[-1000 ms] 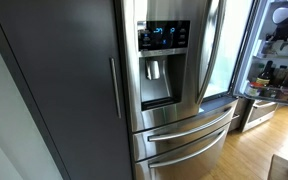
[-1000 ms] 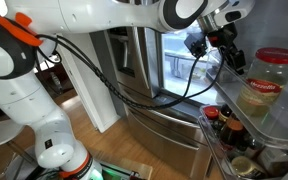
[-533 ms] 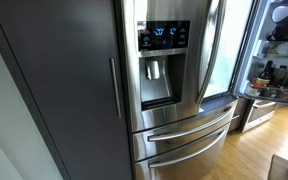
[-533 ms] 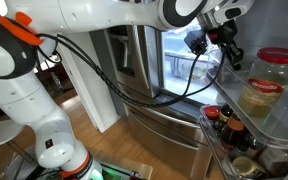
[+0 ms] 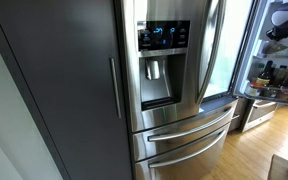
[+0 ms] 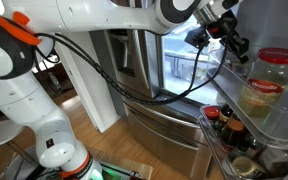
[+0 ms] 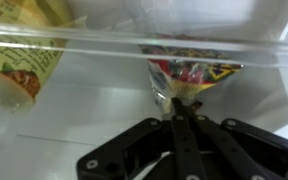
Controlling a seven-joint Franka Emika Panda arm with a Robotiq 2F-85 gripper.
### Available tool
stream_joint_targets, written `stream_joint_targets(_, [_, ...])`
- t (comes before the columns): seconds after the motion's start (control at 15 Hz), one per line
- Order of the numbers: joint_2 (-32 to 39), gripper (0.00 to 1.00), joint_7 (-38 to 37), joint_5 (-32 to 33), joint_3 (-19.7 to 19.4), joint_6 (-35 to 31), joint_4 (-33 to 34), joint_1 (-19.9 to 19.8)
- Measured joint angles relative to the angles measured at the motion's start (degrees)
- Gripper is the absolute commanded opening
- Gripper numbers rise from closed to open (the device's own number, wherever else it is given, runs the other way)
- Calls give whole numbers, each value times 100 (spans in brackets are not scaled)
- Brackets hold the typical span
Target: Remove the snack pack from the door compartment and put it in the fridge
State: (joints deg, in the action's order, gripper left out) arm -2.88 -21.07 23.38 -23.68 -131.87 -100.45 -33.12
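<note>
In the wrist view my gripper (image 7: 177,102) is shut on the edge of the snack pack (image 7: 191,74), a thin pouch printed in red, yellow and black. The pack sits behind the clear rail (image 7: 104,44) of the door compartment, partly past it. In an exterior view the gripper (image 6: 229,33) is high up at the open door's shelves; the pack is too small to make out there. The stainless-steel fridge (image 5: 180,105) with its blue-lit dispenser panel (image 5: 164,36) fills an exterior view, and my arm (image 5: 284,24) shows at its top right by the open side.
A jar with a yellow label (image 7: 22,66) stands beside the pack. A large red-lidded jar (image 6: 267,84) sits in the upper door bin and several bottles (image 6: 229,126) fill the bin below. A tall dark grey cabinet (image 5: 54,90) adjoins the fridge.
The gripper has risen a little toward the top of the door in the exterior view, and its fingers have closed.
</note>
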Motion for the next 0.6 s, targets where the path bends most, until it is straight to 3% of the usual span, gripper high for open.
stream_joint_targets(0.6, [-437, 0, -139, 1189, 9, -810, -717, 47])
